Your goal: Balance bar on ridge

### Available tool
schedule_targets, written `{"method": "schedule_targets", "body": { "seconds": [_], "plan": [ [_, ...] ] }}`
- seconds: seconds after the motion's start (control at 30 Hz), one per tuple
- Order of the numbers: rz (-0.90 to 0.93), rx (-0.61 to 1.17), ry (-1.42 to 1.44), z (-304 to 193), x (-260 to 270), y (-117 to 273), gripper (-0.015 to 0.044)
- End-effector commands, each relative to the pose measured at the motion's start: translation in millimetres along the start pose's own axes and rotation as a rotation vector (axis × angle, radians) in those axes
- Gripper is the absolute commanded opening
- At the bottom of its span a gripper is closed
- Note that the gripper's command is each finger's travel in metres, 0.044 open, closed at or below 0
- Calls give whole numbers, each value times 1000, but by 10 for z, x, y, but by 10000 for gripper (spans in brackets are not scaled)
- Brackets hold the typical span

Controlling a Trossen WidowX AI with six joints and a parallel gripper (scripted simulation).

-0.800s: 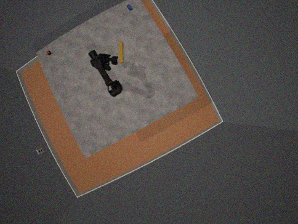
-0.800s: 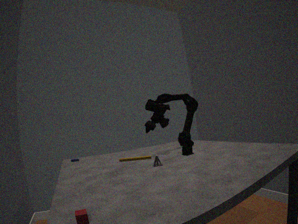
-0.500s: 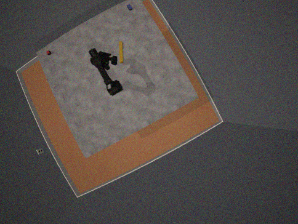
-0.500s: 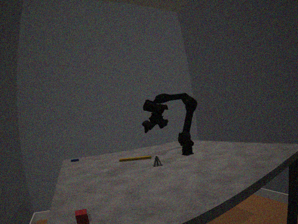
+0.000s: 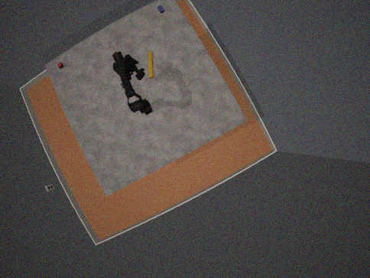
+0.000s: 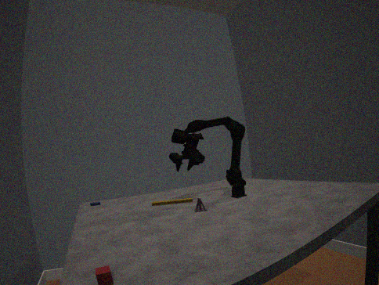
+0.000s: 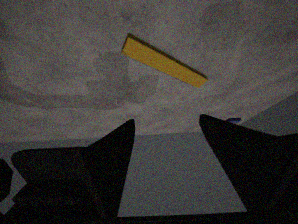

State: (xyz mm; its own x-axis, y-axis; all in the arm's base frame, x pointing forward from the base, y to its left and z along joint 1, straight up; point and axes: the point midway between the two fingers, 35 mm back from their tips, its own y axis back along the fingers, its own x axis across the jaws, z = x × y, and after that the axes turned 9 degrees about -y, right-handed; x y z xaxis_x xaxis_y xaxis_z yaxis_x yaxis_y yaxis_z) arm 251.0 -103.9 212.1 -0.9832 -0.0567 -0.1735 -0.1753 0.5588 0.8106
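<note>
Your gripper hangs above the table, its fingers apart with nothing between them, while the yellow bar lies flat on the tabletop, at three o'clock from the fingertips in the top view and twelve o'clock in the wrist view. The ridge, a small dark wedge, stands at four o'clock from the bar's near end in the exterior view. You hardly risk knocking that ridge if you come down toward the bar's end nearest it, because the two sit well apart. In the wrist view the bar slants across the line between the fingers, so closing without a turn of the wrist could pinch its corners and swing it askew. Grip it away from its middle and it may tip on the narrow crest, one end dropping to the table; let go before it settles and it could slide off. The bar is long, slim and square-edged, with plain, even yellow faces; the ridge seems to narrow to a peak, though the dim, grainy view leaves its top hard to judge. Mottled grey, stone-like patches cover the tabletop, and a red block and a blue block sit well apart from your work.
</note>
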Motion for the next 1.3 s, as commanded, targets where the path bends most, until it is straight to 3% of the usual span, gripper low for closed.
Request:
{"method": "schedule_targets", "body": {
  "seconds": [0.0, 1.27],
  "plan": [
    [19, -31, -122, -11, -61, -58, 315],
    [407, -205, -1425, -147, -572, -893, 315]
  ]
}}
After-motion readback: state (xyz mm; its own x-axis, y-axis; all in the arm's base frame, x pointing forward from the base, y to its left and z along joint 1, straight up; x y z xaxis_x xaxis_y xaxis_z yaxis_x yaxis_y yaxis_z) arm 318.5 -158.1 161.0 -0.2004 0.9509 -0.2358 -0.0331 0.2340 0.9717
